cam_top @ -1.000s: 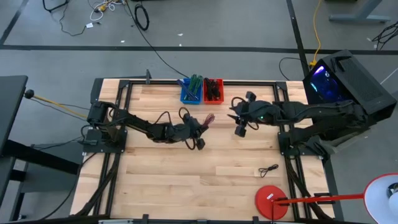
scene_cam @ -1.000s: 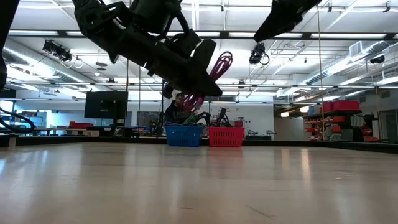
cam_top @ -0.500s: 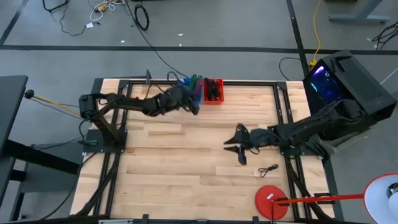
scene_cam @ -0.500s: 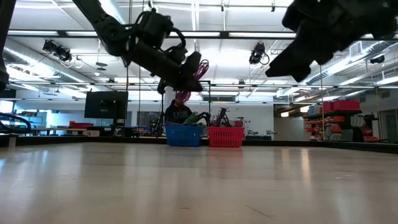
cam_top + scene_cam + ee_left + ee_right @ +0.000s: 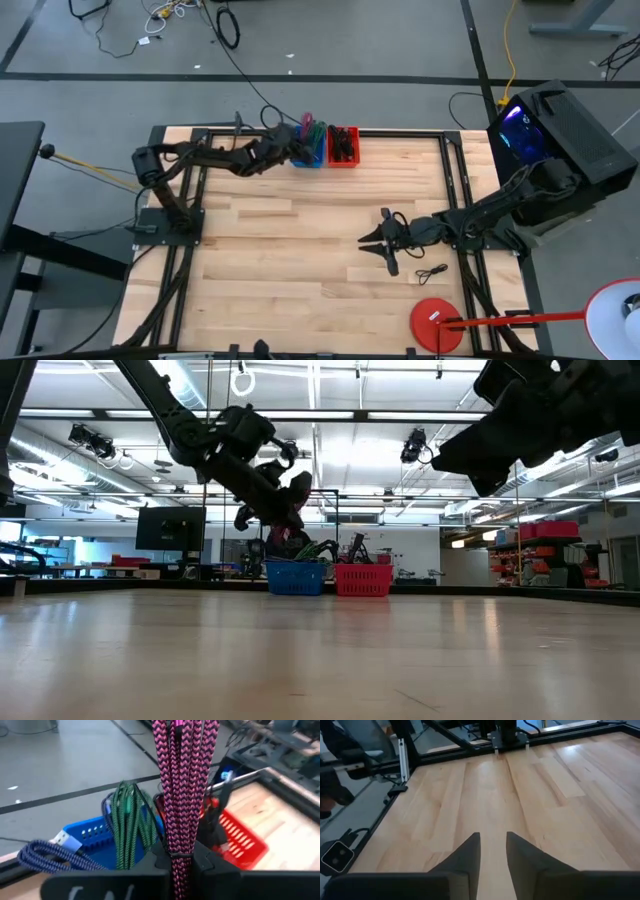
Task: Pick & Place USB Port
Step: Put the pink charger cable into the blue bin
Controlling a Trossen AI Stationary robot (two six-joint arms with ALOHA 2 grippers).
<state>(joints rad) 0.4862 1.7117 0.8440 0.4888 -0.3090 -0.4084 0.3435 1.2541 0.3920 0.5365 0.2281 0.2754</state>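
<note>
left pincer [image 5: 298, 146] with pink cable [image 5: 184, 775], now over blue bin [image 5: 308, 157]

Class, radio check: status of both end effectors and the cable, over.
Left end effector shut on pink cable, over blue bin. Right end effector open, empty, mid-table. Nothing in the way.

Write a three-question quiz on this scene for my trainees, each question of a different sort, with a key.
1. True or false: the left gripper holds a pink braided cable.
2. Which bin does that cable hang over? A) blue bin B) red bin
3. What lies on the table near the right gripper?

Key: 1. True. 2. A. 3. A small black cable, beside the red disc.
</note>
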